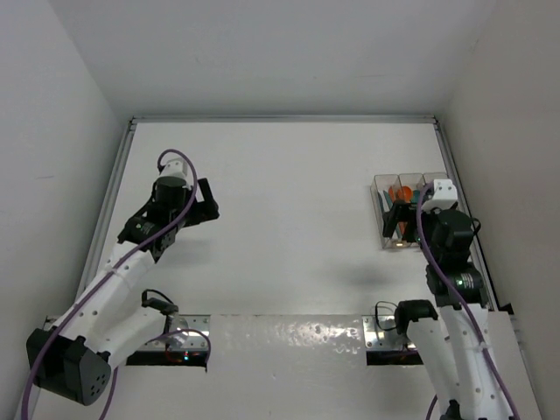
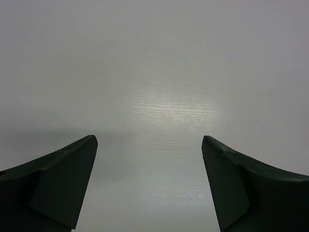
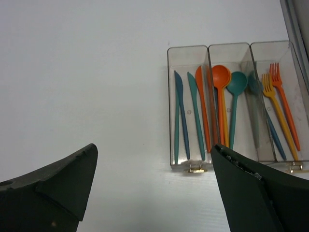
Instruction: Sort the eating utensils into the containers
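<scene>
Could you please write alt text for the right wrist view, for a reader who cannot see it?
Three joined clear bins on a white table hold plastic utensils sorted by type: knives left, spoons middle, forks right. The right gripper, open and empty, shows dark fingers at the bottom corners.

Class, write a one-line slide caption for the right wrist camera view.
Right gripper open by three joined clear bins: knives in the left one, spoons in the middle, forks in the right.
</scene>
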Robot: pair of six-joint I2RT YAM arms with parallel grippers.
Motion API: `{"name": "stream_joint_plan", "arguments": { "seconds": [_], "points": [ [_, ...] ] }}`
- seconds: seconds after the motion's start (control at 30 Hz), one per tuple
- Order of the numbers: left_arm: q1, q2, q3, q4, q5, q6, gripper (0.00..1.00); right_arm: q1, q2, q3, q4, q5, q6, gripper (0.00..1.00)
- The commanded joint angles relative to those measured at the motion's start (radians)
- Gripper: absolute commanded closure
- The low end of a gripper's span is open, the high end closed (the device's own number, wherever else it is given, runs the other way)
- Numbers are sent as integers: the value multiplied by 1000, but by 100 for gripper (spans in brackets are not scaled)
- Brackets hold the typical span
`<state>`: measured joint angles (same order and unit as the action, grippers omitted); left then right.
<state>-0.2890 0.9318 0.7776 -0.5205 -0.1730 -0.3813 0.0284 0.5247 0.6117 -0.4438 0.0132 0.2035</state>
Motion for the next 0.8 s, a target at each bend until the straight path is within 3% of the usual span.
{"name": "stream_joint_plan", "arguments": {
  "seconds": [0.0, 0.17, 0.43, 0.77],
  "points": [
    [-4, -53, 35, 14, -19, 27, 12, 1, -84, -27, -85, -44, 53, 1],
    [-4, -139, -9, 17, -63, 33, 12, 20, -192, -53, -134, -21, 108, 1],
    [-4, -211, -26, -26, -100, 53, 11, 93, -265, -81, -160, 203, 281, 1],
    [-4, -278, -61, 4, -151, 36, 11, 159, -322, -130, -161, 243, 266, 1]
  ]
}}
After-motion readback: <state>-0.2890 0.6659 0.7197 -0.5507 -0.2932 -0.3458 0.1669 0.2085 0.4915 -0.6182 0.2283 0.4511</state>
